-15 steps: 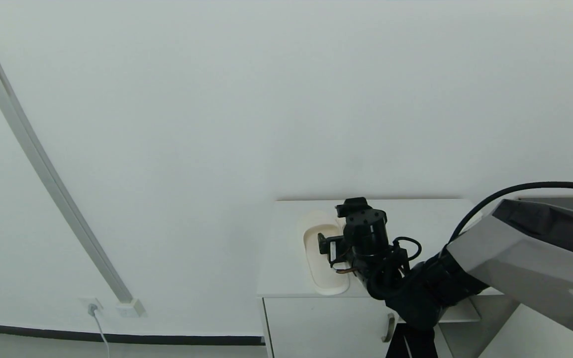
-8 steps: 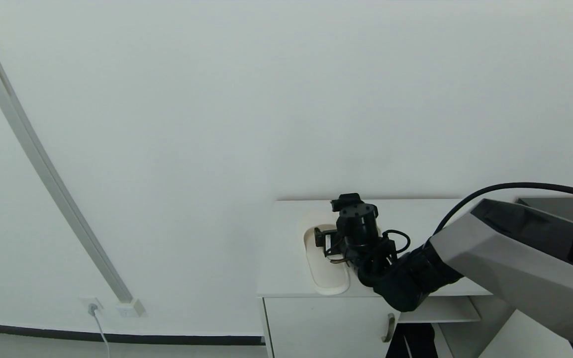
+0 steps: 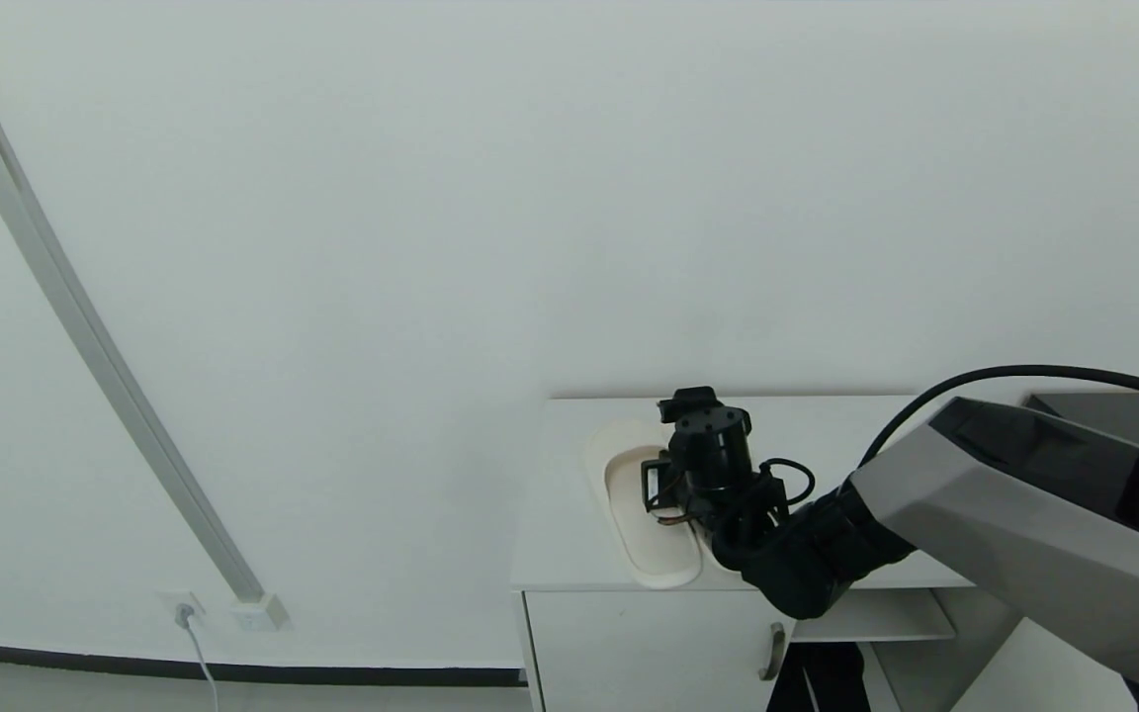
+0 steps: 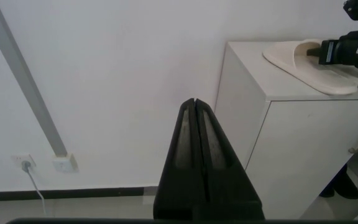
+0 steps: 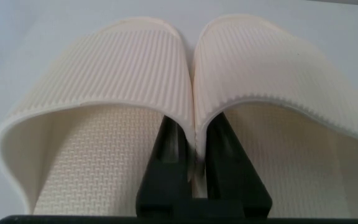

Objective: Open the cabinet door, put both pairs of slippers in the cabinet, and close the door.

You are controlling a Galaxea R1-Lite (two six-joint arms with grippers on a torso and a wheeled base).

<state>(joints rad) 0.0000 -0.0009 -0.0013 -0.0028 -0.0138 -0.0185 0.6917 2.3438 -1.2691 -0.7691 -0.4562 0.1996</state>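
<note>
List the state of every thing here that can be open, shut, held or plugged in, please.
right gripper, shut on the pair of slippers, one finger inside each
pair of slippers, lying on the cabinet top, inner edges pinched
left gripper, shut, empty
handled cabinet door, closed
side compartment, open at the front
wall plug, plugged in

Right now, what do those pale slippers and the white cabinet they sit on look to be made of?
Slippers: probably soft foam or rubbery plastic, matte cream; the straps are finely ribbed and the footbeds carry a moulded pattern.
Cabinet: likely painted or laminated board, smooth white; flat faces, crisp edges, no grain visible.
Its handle looks metallic, though too small to be sure.
</note>
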